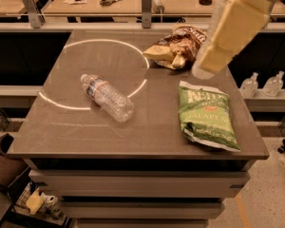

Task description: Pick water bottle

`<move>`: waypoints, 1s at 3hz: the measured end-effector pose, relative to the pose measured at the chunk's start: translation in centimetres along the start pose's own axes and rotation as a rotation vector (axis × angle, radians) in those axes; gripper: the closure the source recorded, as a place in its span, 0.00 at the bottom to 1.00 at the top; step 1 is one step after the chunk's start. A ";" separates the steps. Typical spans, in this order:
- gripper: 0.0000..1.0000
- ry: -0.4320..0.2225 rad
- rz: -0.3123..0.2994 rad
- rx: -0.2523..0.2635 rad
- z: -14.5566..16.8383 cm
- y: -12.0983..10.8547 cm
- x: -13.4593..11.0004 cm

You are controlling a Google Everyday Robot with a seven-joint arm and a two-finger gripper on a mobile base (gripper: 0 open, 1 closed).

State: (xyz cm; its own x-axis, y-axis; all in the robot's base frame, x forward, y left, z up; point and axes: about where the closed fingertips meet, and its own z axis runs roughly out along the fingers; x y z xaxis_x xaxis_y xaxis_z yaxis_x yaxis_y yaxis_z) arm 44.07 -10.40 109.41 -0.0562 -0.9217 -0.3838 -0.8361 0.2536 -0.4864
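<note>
The water bottle (107,98) lies on its side left of the middle of the grey table (133,137). It is clear and ribbed, with its white cap pointing to the back left and a red-blue-white label band near the cap. My gripper (205,66) is at the low end of the cream arm (232,27). It hangs above the table's right rear, between the two chip bags, well right of the bottle and apart from it.
A green chip bag (206,115) lies at the right front and a brown chip bag (175,46) at the right rear. A white ring (66,46) is marked on the tabletop. Two small pump bottles (261,84) stand on a shelf to the right. A bench with scissors (111,1) is behind.
</note>
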 end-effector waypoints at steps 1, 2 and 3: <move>0.00 -0.038 0.044 -0.028 2.7 -0.4 -2.2; 0.00 -0.040 0.111 -0.082 6.5 -0.2 -4.2; 0.00 -0.010 0.185 -0.161 11.0 0.5 -5.8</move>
State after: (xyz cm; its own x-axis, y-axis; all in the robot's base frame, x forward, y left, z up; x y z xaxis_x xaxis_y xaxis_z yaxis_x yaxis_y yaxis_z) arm 50.04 -1.72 102.74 -0.2116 -0.8609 -0.4627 -0.8886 0.3666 -0.2758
